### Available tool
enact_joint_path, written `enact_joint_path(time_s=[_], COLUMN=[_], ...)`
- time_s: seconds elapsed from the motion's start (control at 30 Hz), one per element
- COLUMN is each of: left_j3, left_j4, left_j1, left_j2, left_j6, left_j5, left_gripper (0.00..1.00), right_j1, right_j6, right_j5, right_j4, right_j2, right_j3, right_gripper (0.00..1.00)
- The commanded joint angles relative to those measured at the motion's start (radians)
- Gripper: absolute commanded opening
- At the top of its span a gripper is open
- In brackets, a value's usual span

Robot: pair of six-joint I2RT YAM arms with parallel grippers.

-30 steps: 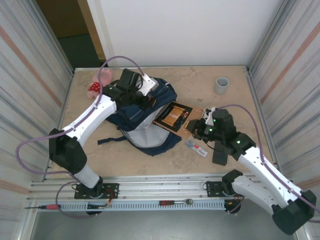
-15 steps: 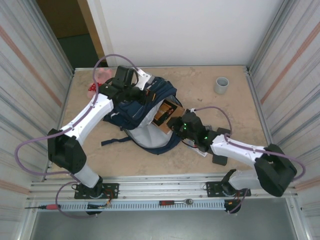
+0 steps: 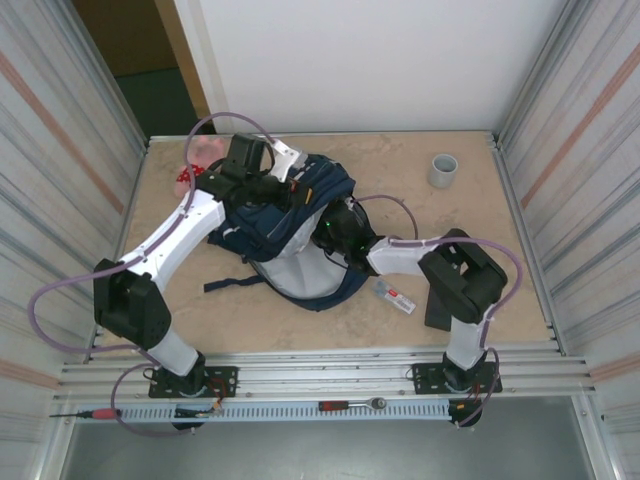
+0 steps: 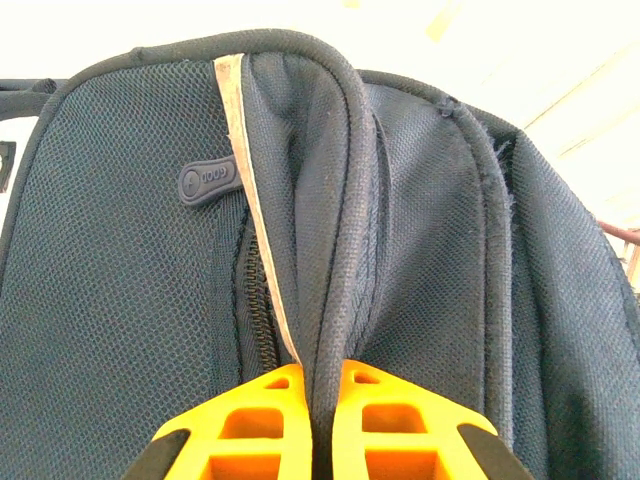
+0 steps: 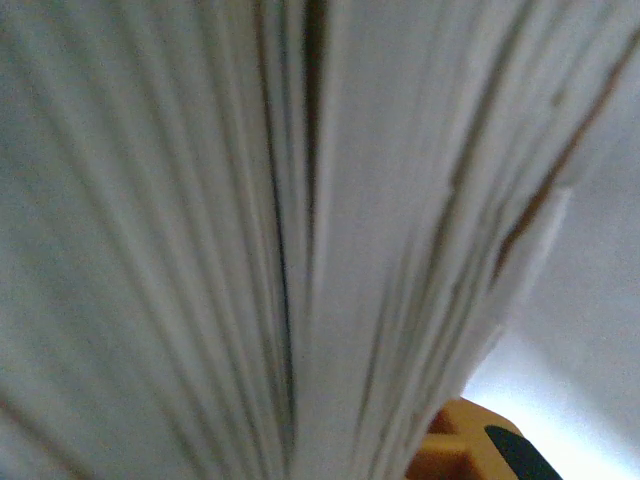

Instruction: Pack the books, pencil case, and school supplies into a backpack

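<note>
Beige table [image 3: 480, 210] between corrugated side walls carries the backpack [image 3: 285, 225], which lies with its mouth towards the right arm. Near the middle of the overhead view, the left gripper [image 4: 322, 378] is pinched tight on the padded rim of the backpack [image 4: 130, 300] and holds it up, so the light lining shows in the overhead view. At the mouth is the right gripper [image 3: 333, 226]. Its wrist camera looks directly at blurred page edges of the books [image 5: 250, 220]. One orange finger [image 5: 468, 445] shows beside them, so it seems clamped on the books, though the second finger is hidden.

The step in hand is judged to be sliding the books inside. To do it well, the left arm should hold the rim high and steady. The right arm should push flat along the lining, deep toward the bottom, before it lets go, so that no corner catches the zipper. On the table near the backpack lies the pack [image 3: 395, 296] with a red label, not yet packed.
</note>
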Motion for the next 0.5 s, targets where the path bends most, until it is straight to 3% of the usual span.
enact_joint_path(time_s=[0.0,0.13,0.2,0.33,0.47], left_j3=[0.004,-0.013,-0.025,-0.041,-0.057], left_j4=[0.107,0.100,0.100,0.094,0.096], left_j1=[0.013,0.033,0.041,0.047,0.047], left_j2=[-0.074,-0.077,-0.082,-0.087,-0.088], left_j6=[-0.012,-0.011,-0.007,0.012,0.019], left_j5=[0.024,-0.007,-0.014,-0.042,-0.058], left_gripper=[0.00,0.00,0.00,0.00,0.00], right_j1=[-0.007,0.004,0.012,0.015,0.036], right_j6=[0.053,0.066,0.055,0.046,0.024], right_j5=[-0.004,0.000,0.010,0.015,0.027], right_j4=[-0.004,-0.085,-0.152,-0.228,-0.305], right_j2=[0.056,0.034,-0.005,-0.093,-0.213], right_j3=[0.041,0.005,-0.019,-0.083,-0.153], right_gripper=[0.20,0.48,0.57,0.65,0.67])
